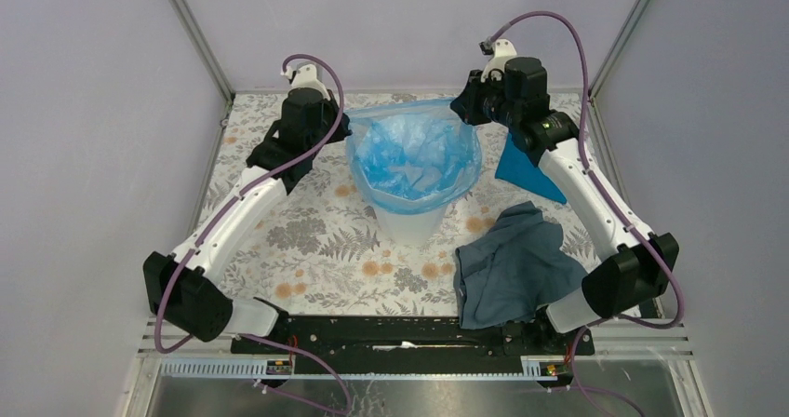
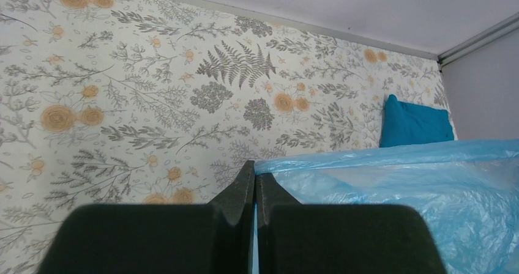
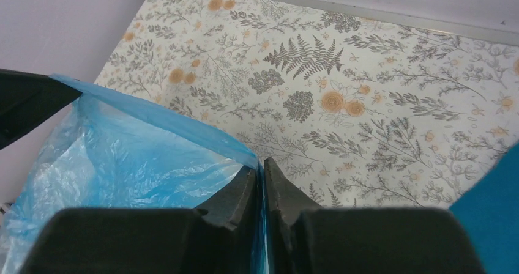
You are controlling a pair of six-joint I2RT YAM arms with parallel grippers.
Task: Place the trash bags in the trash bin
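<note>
Blue bag (image 1: pixel 414 152) — inside white bin (image 1: pixel 409 223)

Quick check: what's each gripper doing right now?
Left gripper: closed, pinching the trash bag rim.
Right gripper: closed, pinching the bag's opposite rim.

glossy wrinkled plastic film trash bags (image 1: pixel 415 154), matt cloth (image 1: pixel 510 262).
</note>
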